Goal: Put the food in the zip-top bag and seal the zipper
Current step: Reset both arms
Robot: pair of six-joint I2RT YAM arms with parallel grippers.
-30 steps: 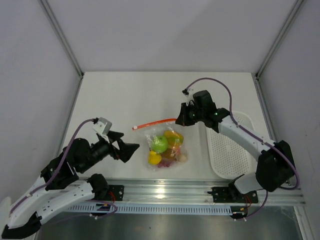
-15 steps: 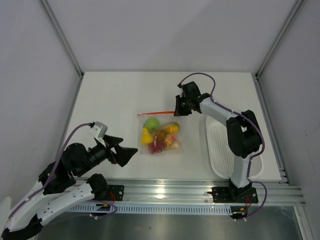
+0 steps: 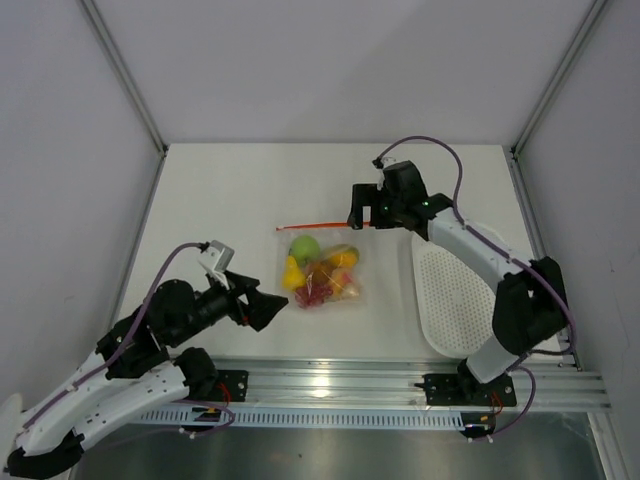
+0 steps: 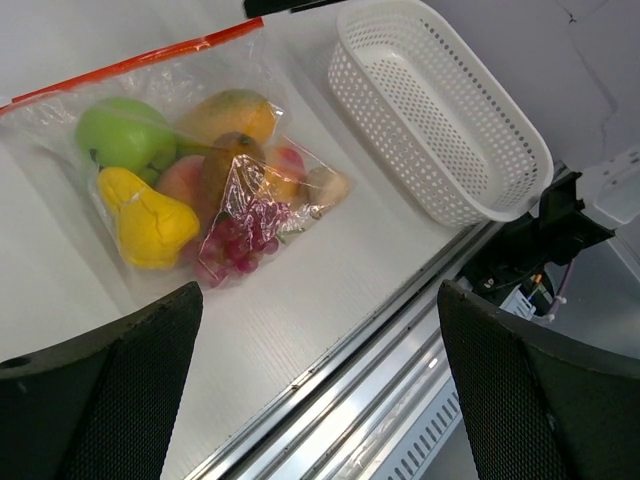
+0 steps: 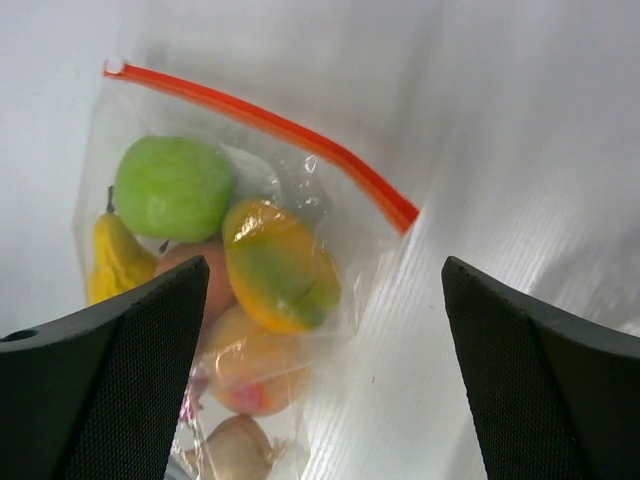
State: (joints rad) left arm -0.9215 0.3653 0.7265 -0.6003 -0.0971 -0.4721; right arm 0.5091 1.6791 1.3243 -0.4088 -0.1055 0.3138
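Observation:
The zip-top bag (image 3: 322,268) lies flat mid-table with the food inside: a green apple (image 5: 172,188), an orange-green mango (image 5: 280,265), a yellow pear (image 4: 150,220) and red grapes (image 4: 235,240). The zipper (image 3: 318,226) runs as one thin orange-red line along the bag's far edge. My right gripper (image 3: 363,212) hovers open over the zipper's right end (image 5: 400,212), and nothing is between its fingers. My left gripper (image 3: 265,305) is open too, close to the bag's near-left corner without touching it.
A white perforated tray (image 3: 462,300) lies on the right side of the table, next to the right arm. The aluminium rail (image 3: 400,385) runs along the near edge, just below the left gripper (image 4: 318,330).
My right gripper has opened and let go of the zipper's right end, after dragging the bag left and farther back. The left gripper has shifted slightly right toward the bag.

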